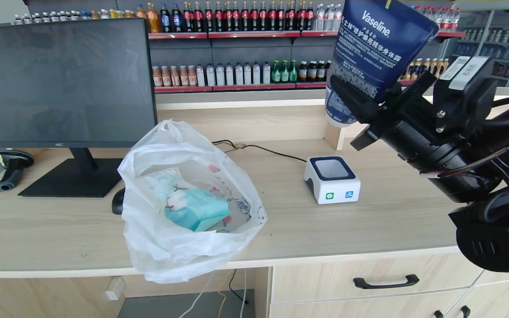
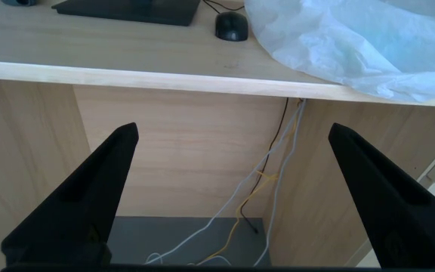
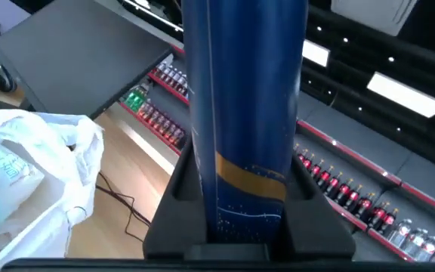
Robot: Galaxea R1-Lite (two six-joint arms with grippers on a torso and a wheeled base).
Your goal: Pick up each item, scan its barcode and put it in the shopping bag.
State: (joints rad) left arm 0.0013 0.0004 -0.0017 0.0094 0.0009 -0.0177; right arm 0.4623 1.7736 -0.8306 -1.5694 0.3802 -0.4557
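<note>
A dark blue squeeze tube point(image 1: 376, 48) is held high above the counter's right side, my right gripper point(image 1: 358, 104) shut on its lower end. In the right wrist view the tube point(image 3: 244, 106) stands tall between the two black fingers point(image 3: 180, 189). Below and left of it sits the white barcode scanner box point(image 1: 332, 179) with a dark window. The white plastic shopping bag point(image 1: 184, 207) lies open at the counter's front, with a teal-and-white packet point(image 1: 188, 203) inside. My left gripper point(image 2: 232, 196) hangs open below the counter edge, facing the gap under it.
A dark monitor point(image 1: 62, 84) on its stand fills the counter's left. A handheld scanner point(image 1: 11, 170) rests at the far left and a black mouse point(image 1: 118, 201) by the bag. Cables hang under the counter point(image 2: 270, 181). Drawers point(image 1: 385, 280) lie below right; drink shelves behind.
</note>
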